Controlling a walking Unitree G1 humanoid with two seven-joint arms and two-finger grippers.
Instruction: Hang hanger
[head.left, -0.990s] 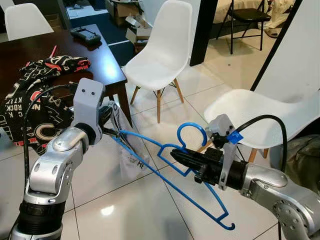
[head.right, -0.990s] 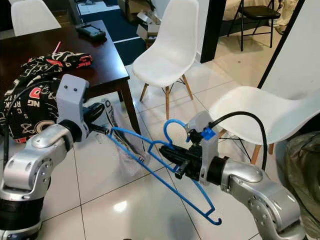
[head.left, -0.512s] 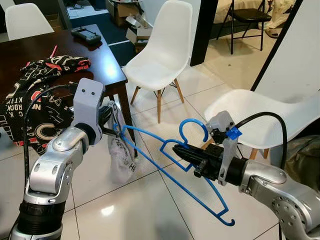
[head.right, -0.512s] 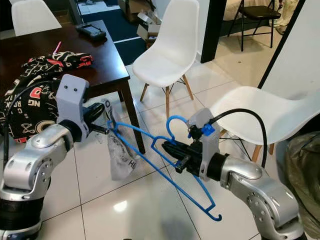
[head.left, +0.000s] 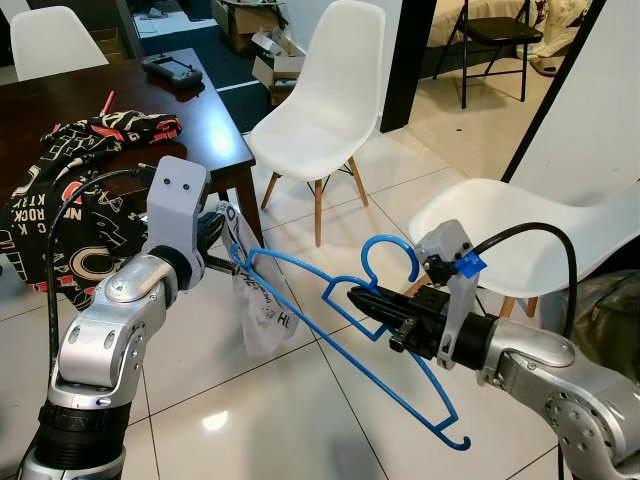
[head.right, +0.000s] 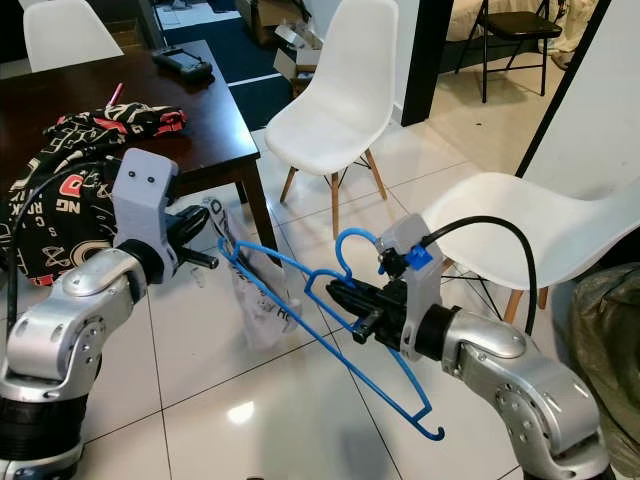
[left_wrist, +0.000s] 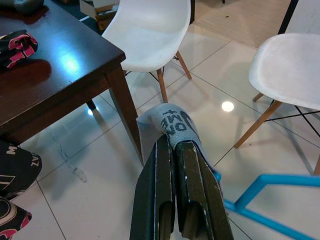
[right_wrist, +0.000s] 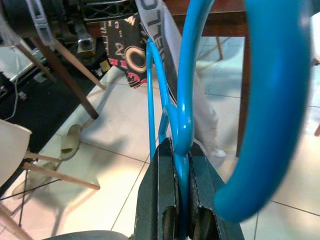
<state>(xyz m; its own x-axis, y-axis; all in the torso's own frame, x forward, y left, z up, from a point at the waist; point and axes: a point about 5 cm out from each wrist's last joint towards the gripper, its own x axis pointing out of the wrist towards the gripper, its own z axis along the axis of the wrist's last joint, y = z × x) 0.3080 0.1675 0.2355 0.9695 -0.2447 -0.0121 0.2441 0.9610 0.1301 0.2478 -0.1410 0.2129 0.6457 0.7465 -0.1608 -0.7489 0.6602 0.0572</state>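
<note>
Nearest, at the lower right of the left eye view, the right gripper (head.left: 362, 297) is clamped on the neck of the thin blue plastic hanger (head.left: 340, 320), just under its hook; the right wrist view shows the black fingers (right_wrist: 162, 192) pinching the blue stem. The hanger's long axis slants from its free end at the lower right up to the centre left. There its other end meets the left gripper (head.left: 222, 262), whose fingers are pressed together on a pale printed cloth (head.left: 262, 305) hanging beside the hanger arm. Beyond, in the upper left, stands a dark wooden table (head.left: 205, 120), and in the upper middle a white moulded chair (head.left: 325, 95). No rail is visible, so the right arm looks set to carry the hanger.
</note>
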